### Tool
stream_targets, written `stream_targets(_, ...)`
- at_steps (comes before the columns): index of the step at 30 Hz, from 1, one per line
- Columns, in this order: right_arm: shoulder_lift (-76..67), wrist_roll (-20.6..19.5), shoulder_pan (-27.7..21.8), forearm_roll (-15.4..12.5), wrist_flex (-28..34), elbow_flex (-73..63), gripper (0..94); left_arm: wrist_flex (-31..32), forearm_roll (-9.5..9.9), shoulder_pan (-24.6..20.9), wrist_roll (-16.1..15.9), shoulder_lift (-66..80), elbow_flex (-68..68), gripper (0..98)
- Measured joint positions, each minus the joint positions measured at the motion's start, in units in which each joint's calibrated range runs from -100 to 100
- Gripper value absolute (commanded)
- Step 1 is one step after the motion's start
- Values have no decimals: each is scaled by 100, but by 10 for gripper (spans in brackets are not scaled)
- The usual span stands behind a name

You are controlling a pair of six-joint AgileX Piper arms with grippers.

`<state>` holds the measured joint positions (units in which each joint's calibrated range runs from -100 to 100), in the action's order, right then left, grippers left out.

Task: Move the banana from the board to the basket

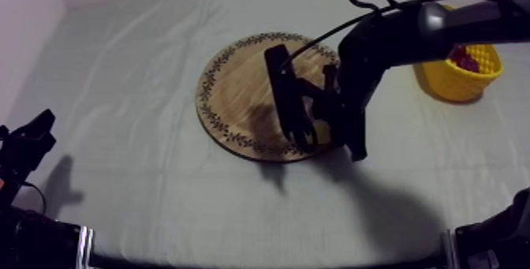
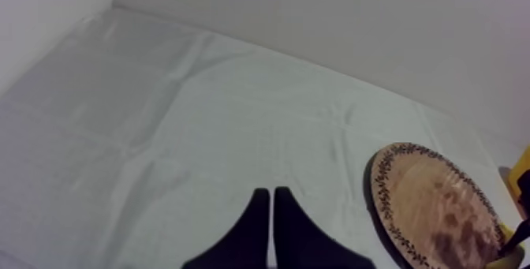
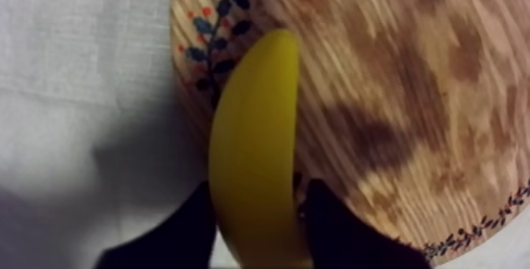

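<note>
My left gripper (image 2: 272, 197) rests at the near left edge of the table (image 1: 126, 114), fingers pressed together on nothing. Mid-table, my right gripper (image 3: 260, 192) closes in on the banana (image 3: 254, 122) from both sides, jaws not yet gripping it, the fruit across the patterned rim of the wooden board (image 1: 237, 91). Beyond, at far right, stands the yellow basket (image 1: 457, 84).

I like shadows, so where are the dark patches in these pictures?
Top view: the right arm casts a big shadow on the cloth below the board, and a fainter one on the board itself. Right wrist view: a shadow darkens the cloth beside the banana. Left wrist view: the cloth is evenly lit, with a dark patch on the board.
</note>
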<state>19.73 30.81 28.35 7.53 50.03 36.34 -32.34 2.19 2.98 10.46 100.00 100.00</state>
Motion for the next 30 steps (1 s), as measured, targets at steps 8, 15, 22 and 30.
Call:
stream_targets(8,-317,135,-113,8,426,-223,174,0,0,0,0,0,0,1)
stream_targets(15,-1062,297,-351,-238,1197,-680,171,0,0,0,0,0,0,1)
stream_targets(22,-2014,144,-666,-416,1634,-661,174,0,0,0,0,0,0,1)
stream_targets(30,-2828,-458,-1009,-588,2171,-994,172,0,0,0,0,0,0,1)
